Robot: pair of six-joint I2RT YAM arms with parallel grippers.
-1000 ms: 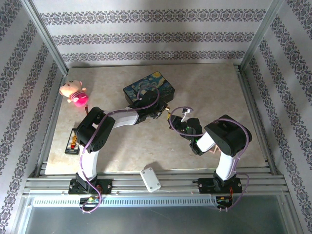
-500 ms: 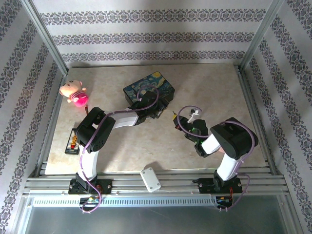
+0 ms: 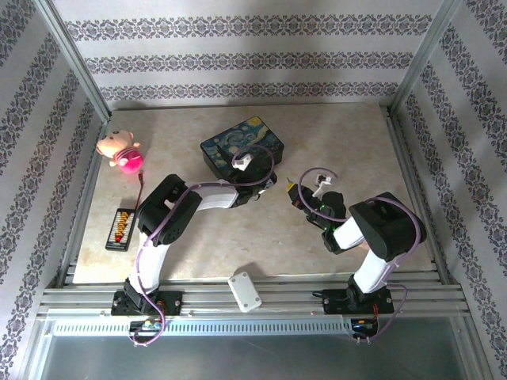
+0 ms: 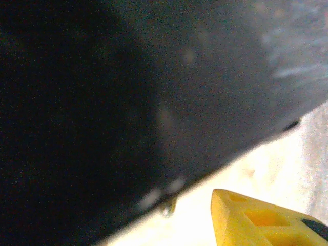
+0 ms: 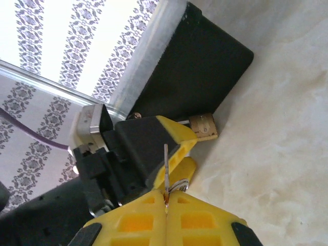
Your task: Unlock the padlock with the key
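The tiny brass padlock [image 5: 204, 127] lies on the table against the side of the dark blue tin [image 5: 195, 66], its thin shackle pointing toward my left gripper. The left gripper [image 5: 191, 154] stands just short of it, yellow fingers [image 5: 177, 137] apart with nothing between them. My right gripper [image 5: 166, 197] is shut on the thin silvery key [image 5: 165, 166], whose blade points up in front of the left fingers. From above, the left gripper [image 3: 265, 184] sits at the front corner of the tin [image 3: 242, 141], and the right gripper [image 3: 293, 190] is a little to its right.
A pink plush toy [image 3: 119, 150] lies at the far left. A small bead frame [image 3: 120, 229] sits near the left edge, and a white box [image 3: 244, 290] rests on the front rail. One yellow finger [image 4: 266, 220] and the tin's blurred dark wall [image 4: 128, 102] show close up.
My right gripper has drawn back to the right with the key, away from the left gripper. The left arm has swung lower and its wrist has turned beside the tin.
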